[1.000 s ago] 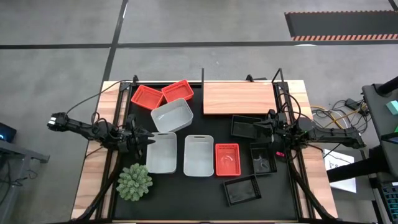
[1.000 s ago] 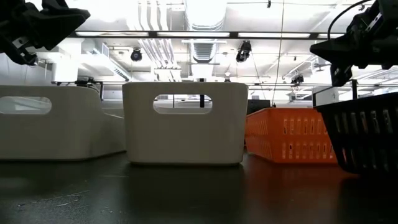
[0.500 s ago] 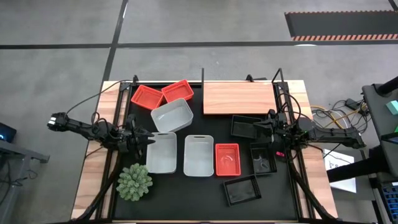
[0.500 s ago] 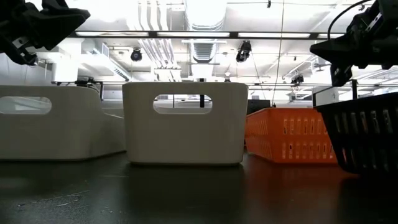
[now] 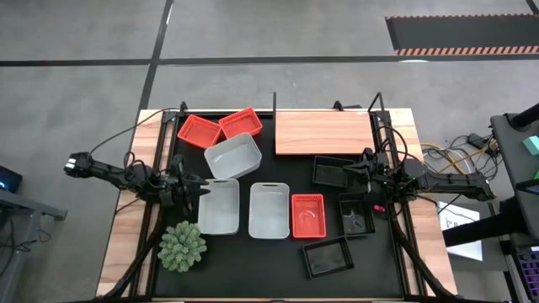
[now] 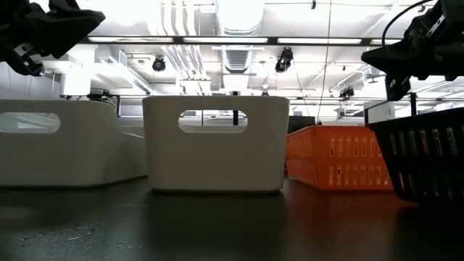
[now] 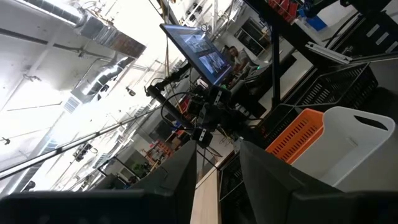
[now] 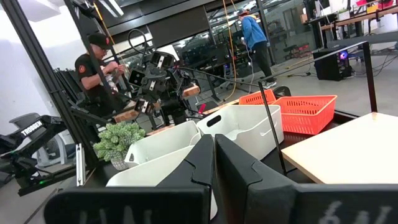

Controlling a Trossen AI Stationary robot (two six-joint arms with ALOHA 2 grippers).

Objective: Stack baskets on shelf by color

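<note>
Our right gripper (image 5: 364, 175), jaws clenched on nothing, hovers at the right rim of a black basket (image 5: 332, 171) just near of the bare wooden shelf (image 5: 323, 132), while our left gripper (image 5: 196, 190) waits with jaws parted beside the leftmost white basket (image 5: 220, 205). The other baskets lie scattered on the black mat (image 5: 283, 261): two orange ones (image 5: 219, 128) at far left, whites in the middle, more black ones near right. We judge that closed jaws could shove the black basket against the shelf rather than grip its rim.
</note>
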